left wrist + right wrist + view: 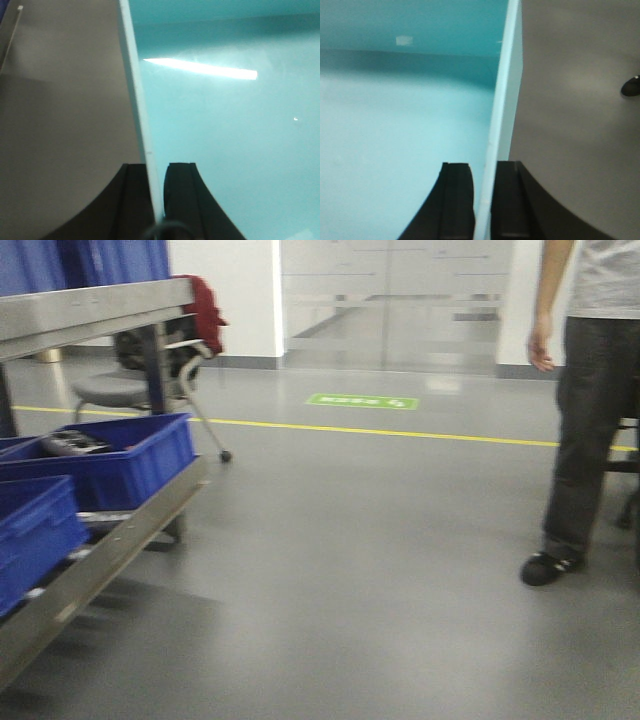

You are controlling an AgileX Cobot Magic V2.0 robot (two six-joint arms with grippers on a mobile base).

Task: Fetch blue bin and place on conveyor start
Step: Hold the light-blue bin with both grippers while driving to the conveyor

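Left claw [156, 167] clamped on a thin wall of the pale aqua bin [225, 140], one finger each side. Bin's inside lies right of it, grey floor [65, 125] left. Right claw [482, 165] likewise pinches a bin wall, with the inside on its left and floor on its right.

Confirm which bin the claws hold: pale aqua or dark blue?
The pale aqua bin: left claw and right claw each pinch its rim. Dark blue bins sit on the rack.

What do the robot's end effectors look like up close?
The left end effector and the right end effector look alike: each has two flat, matte black fingers with squared tips, flaring in a curve toward the base. No markings show.
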